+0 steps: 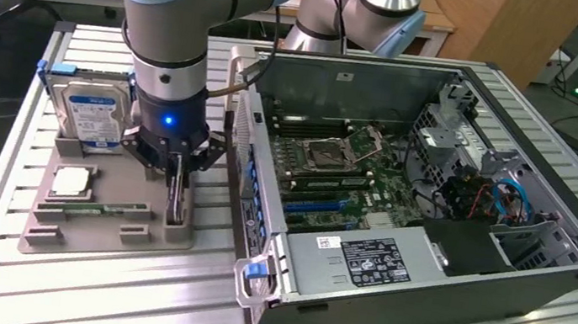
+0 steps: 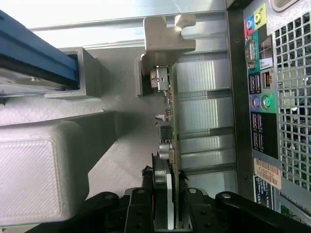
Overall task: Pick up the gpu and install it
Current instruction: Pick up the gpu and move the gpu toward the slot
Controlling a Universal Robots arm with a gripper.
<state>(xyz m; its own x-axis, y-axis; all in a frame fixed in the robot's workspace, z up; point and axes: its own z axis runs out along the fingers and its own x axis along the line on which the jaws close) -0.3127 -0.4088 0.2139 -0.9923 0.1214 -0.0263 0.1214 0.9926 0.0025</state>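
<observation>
Wrist view is showing the jaws opening around the thin dark grey rectangular circuit card (image 2: 173,121), standing edge-on in its grey plastic holder (image 2: 126,145); lifting straight and upright seems advisable.

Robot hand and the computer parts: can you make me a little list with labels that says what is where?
hand: right at the gpu, over the grey holder
gpu: standing on its edge in the grey holder, not in the computer
hard drive: upright in the same grey holder
computer: open, to the exterior view's right of the grey holder
job: gpu not installed yet
</observation>
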